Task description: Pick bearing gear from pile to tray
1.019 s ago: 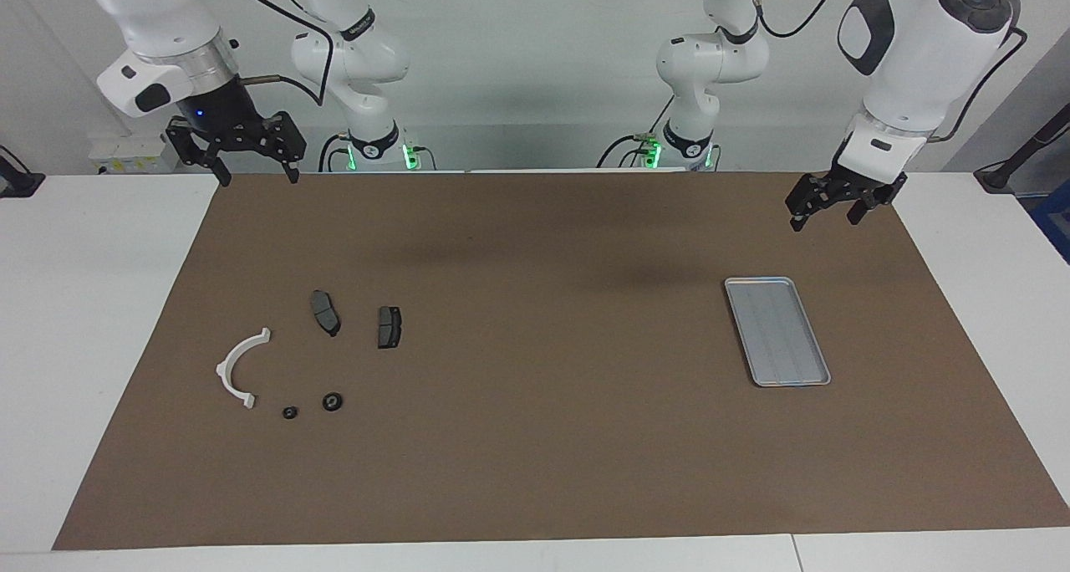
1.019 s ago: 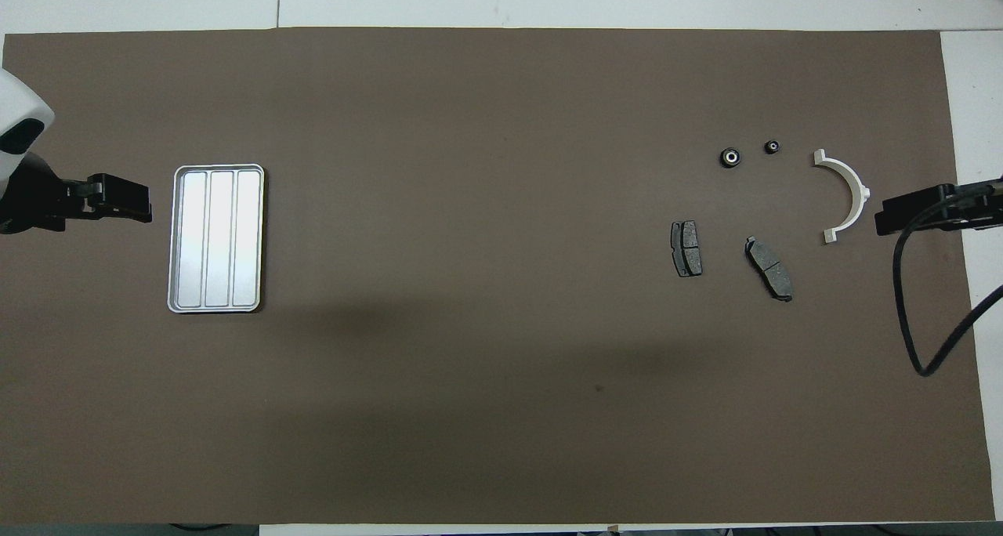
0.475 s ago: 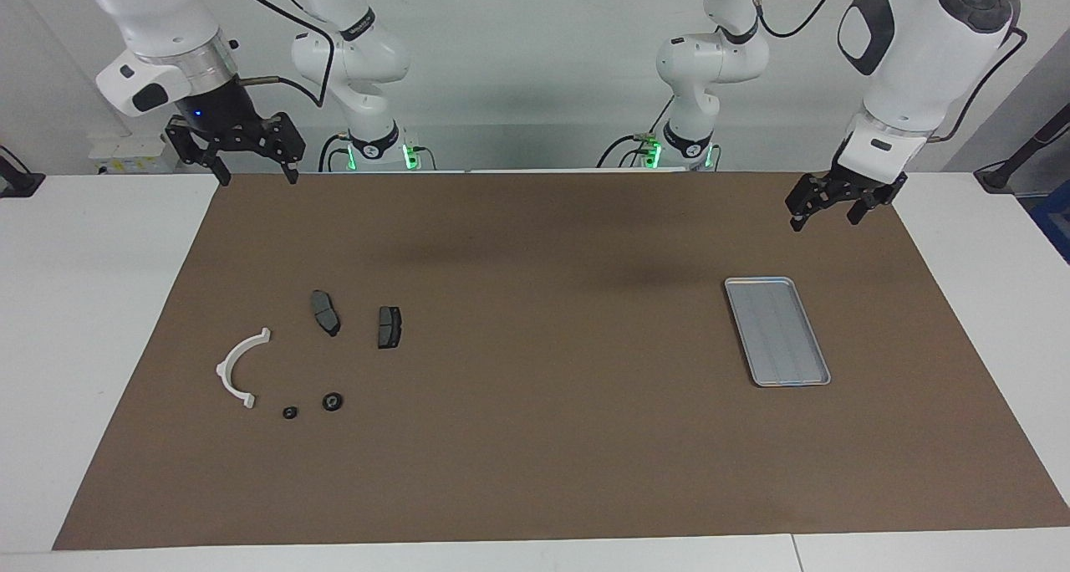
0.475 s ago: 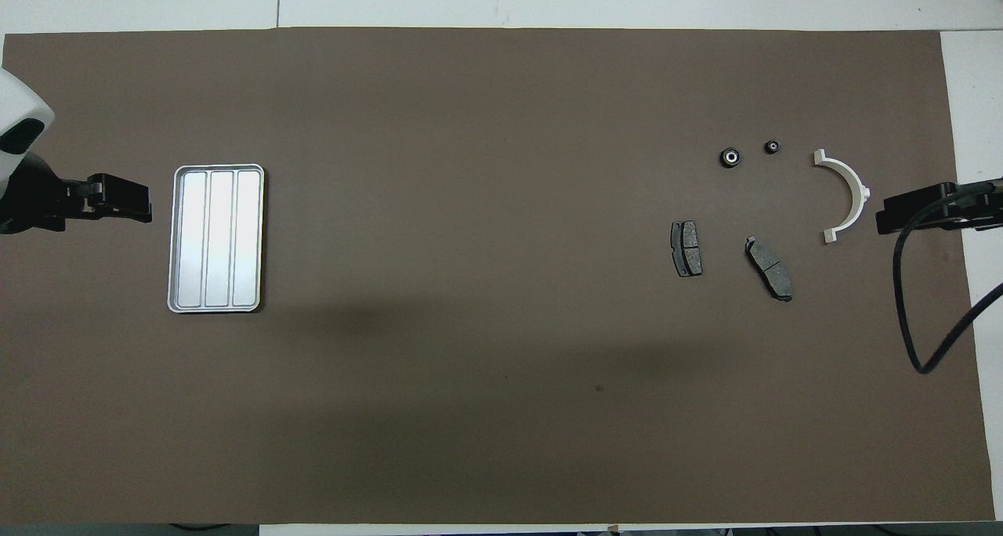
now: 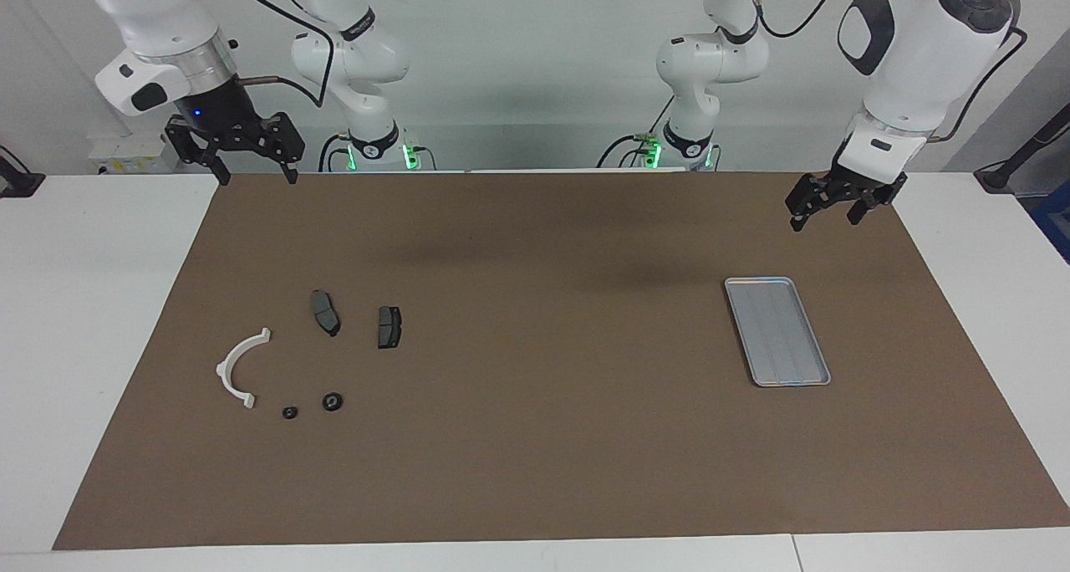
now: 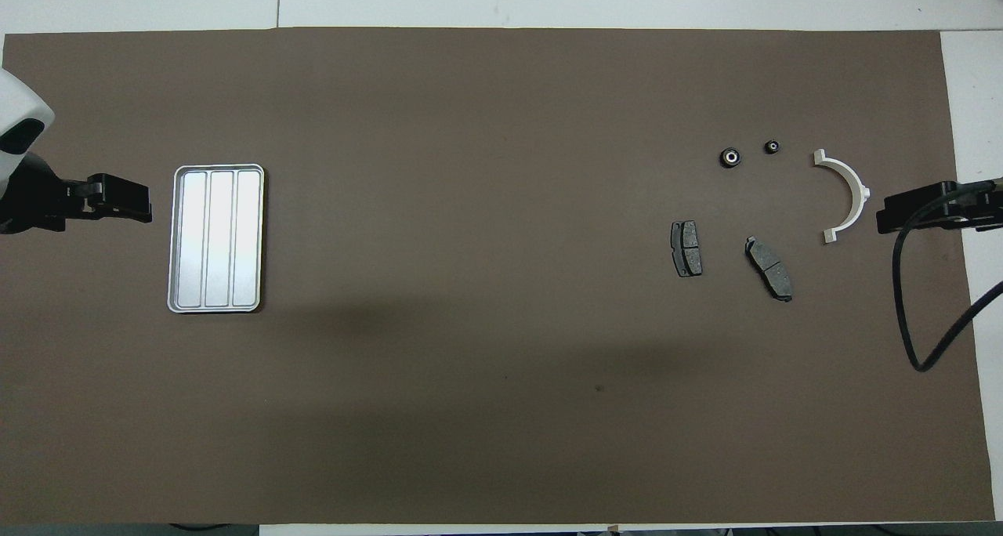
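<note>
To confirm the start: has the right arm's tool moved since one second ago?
No: the right tool has stayed still against the brown mat's edge, nothing held.

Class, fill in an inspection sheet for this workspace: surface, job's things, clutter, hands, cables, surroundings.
Surface: brown mat on a white table.
Job's things: two black round pieces, white half-ring and two brake pads lie loose at the right arm's end; tray holds nothing.
Clutter: nothing seen.
Hands: right hand open, raised over the mat's edge; left hand raised near the tray.
Cables: black cable loops from the right arm.
Surroundings: plain wall.
</note>
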`<state>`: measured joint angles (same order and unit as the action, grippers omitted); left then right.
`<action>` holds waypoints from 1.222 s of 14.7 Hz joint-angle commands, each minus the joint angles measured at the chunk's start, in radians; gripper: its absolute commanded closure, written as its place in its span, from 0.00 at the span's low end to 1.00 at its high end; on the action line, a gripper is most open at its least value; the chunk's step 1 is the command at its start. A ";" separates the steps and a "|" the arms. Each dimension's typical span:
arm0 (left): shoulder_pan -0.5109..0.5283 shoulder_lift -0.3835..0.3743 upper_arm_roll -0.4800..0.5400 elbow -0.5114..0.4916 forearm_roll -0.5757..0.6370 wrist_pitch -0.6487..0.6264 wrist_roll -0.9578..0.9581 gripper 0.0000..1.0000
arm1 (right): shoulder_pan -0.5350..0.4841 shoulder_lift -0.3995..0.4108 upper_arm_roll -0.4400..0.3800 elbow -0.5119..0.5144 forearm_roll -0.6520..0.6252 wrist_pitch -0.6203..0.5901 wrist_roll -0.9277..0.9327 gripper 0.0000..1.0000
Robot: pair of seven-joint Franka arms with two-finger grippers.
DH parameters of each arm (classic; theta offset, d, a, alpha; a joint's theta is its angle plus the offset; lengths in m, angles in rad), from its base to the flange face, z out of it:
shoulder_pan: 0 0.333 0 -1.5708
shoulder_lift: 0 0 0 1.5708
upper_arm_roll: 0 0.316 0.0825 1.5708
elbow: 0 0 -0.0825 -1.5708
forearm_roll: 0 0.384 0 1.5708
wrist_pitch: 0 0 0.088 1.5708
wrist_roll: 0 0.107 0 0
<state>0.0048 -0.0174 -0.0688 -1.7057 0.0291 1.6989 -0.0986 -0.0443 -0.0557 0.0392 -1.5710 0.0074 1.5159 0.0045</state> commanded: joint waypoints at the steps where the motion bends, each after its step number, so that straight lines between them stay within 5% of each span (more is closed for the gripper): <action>1: -0.006 -0.013 0.006 -0.005 -0.008 -0.010 0.010 0.00 | -0.016 -0.013 0.010 -0.014 0.000 0.021 0.003 0.00; 6: -0.005 -0.013 0.006 -0.005 -0.008 -0.010 0.010 0.00 | -0.008 -0.016 0.007 -0.033 0.005 0.075 -0.043 0.00; 12: -0.005 -0.013 0.006 -0.005 -0.008 -0.010 0.008 0.00 | 0.001 -0.012 0.013 -0.208 0.005 0.275 -0.054 0.00; 18: -0.005 -0.013 0.006 -0.006 -0.008 -0.010 0.010 0.00 | 0.009 0.115 0.011 -0.265 0.005 0.472 -0.052 0.00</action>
<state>0.0048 -0.0174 -0.0688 -1.7057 0.0291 1.6989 -0.0986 -0.0286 0.0192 0.0505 -1.8322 0.0084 1.9451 -0.0297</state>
